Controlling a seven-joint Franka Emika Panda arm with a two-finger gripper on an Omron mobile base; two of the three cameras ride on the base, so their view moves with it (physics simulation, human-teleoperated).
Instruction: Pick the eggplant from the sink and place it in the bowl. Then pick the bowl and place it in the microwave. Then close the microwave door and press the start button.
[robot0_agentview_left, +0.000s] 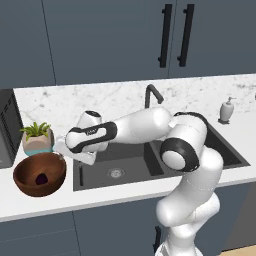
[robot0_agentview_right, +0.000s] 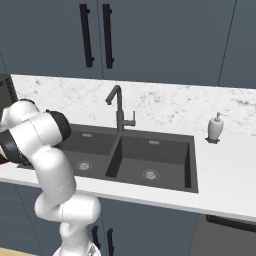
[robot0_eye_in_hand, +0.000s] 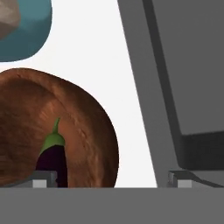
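Now resting inside wooden bowl (robot0_eye_in_hand: 87, 131): eggplant (robot0_eye_in_hand: 52, 159).
Spread wide and empty, gripper (robot0_eye_in_hand: 109, 179), bowl's rim at nine o'clock.

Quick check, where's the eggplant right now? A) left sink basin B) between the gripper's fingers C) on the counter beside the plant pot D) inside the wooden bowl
D: the eggplant lies on the bottom of the bowl, which stands on the counter left of the sink; the hand view shows it there too, with the gripper open.
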